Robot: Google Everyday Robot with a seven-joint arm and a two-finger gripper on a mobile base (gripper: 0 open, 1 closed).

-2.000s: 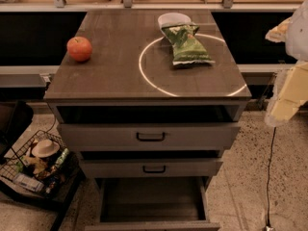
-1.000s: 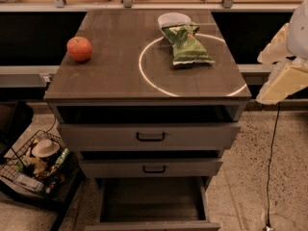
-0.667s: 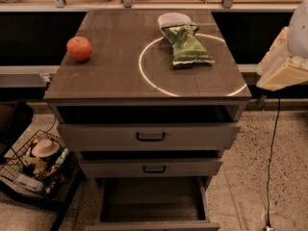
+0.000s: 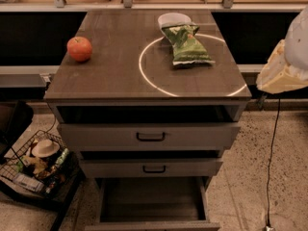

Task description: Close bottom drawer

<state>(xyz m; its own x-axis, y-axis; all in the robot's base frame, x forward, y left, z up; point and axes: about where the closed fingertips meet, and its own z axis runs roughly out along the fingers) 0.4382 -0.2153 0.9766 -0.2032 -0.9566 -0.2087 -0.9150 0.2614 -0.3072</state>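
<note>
The bottom drawer of the grey cabinet is pulled out towards me, and its dark inside shows. Only the top edge of its grey front shows at the bottom of the view, and its handle is out of view. The middle drawer and the tall top drawer above it stick out slightly, each with a small black bar handle. My gripper is a pale cream and white shape at the right edge. It hangs in the air to the right of the cabinet at the height of its top, well above the bottom drawer and touching nothing.
On the cabinet top lie a red apple, a green chip bag and a white bowl. A wire basket of items stands on the floor at the left. A black cable hangs at the right.
The gripper has stayed at the right edge at about the height of the cabinet's top. The drawers and the objects have not moved.
</note>
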